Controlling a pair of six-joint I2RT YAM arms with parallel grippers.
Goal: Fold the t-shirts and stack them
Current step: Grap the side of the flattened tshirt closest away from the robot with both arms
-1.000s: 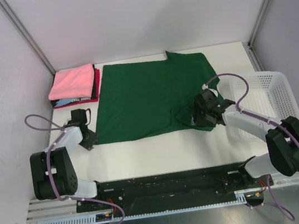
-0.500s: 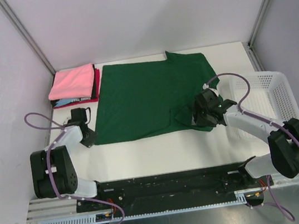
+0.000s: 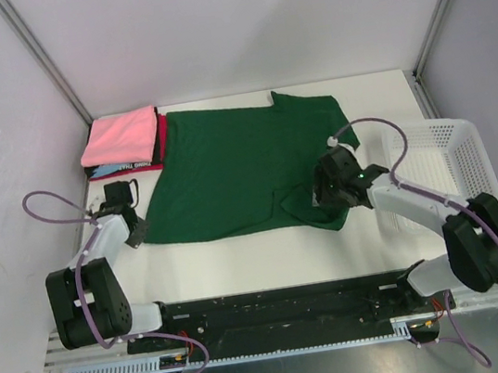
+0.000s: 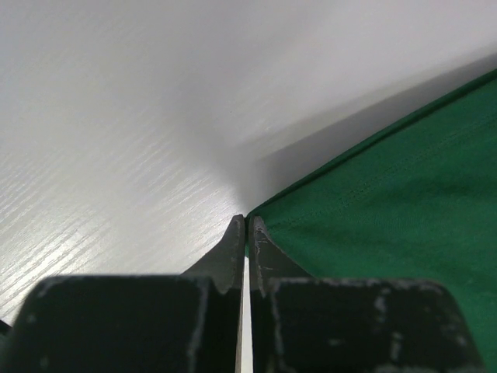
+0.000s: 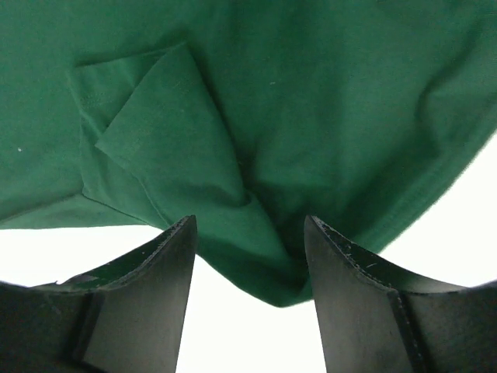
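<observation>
The dark green t-shirt (image 3: 236, 165) lies spread flat on the white table. My left gripper (image 3: 136, 233) is shut on its near left corner; in the left wrist view the jaw tips (image 4: 247, 219) pinch the green hem (image 4: 388, 194). My right gripper (image 3: 324, 198) is open over the shirt's near right corner. In the right wrist view its jaws (image 5: 248, 221) stand either side of a bunched fold of green cloth (image 5: 311, 93) with a folded sleeve beside it. The folded stack, pink on top (image 3: 120, 135) over black, red and light blue layers, sits at the far left.
A white plastic mesh basket (image 3: 447, 161) stands at the right edge beside my right arm. Bare white table (image 3: 240, 253) runs along the near side. Grey walls close in the left, back and right.
The green shirt has slid to the left, its near left corner pulled by my left gripper. My right gripper has shifted slightly left with it.
</observation>
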